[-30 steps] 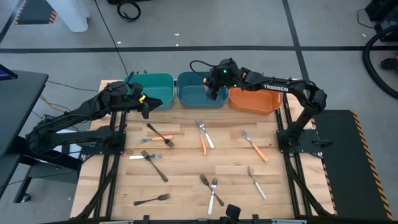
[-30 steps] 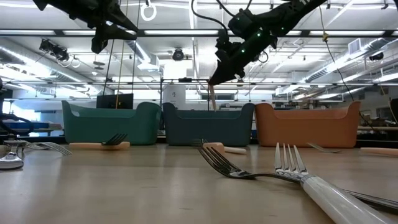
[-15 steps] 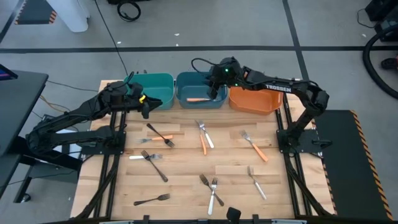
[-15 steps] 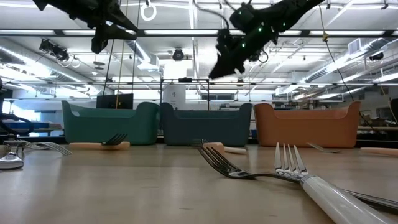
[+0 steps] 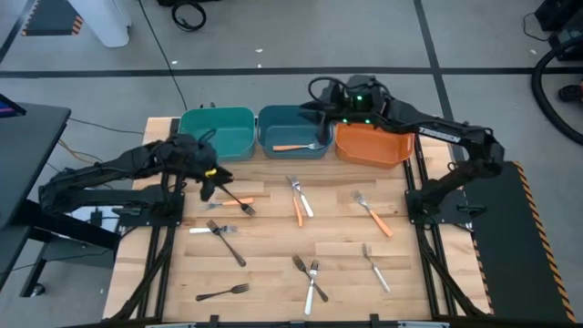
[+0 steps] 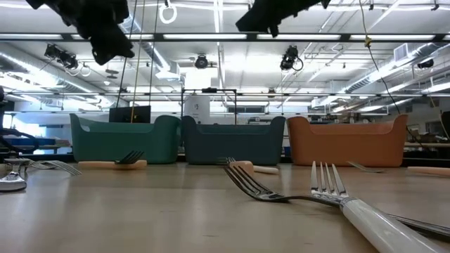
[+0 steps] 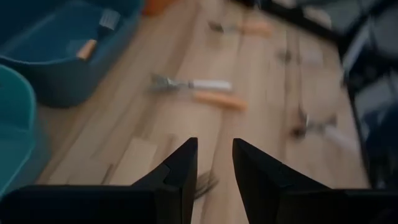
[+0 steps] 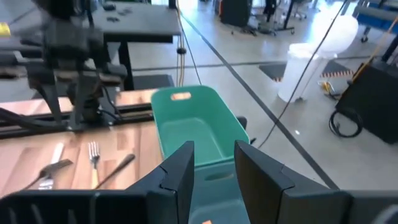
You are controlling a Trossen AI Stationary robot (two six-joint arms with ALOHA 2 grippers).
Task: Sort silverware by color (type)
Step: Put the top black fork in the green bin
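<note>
Since the orange-handled fork dropped, the left gripper (fingers apart, empty) descends over a black fork: light, stiff, pinch mid-handle.

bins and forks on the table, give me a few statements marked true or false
1. An orange-handled fork lies inside the dark blue bin. True.
2. The teal bin holds several forks. False: no silverware shows in it.
3. The left gripper hovers over the black fork near the left side of the table, jaws open. True.
4. The right gripper is shut on a fork. False: its jaws are open and empty, up by the bins.
5. The orange bin stands between the other two. False: it is the rightmost in the high view; the dark blue bin is in the middle.
</note>
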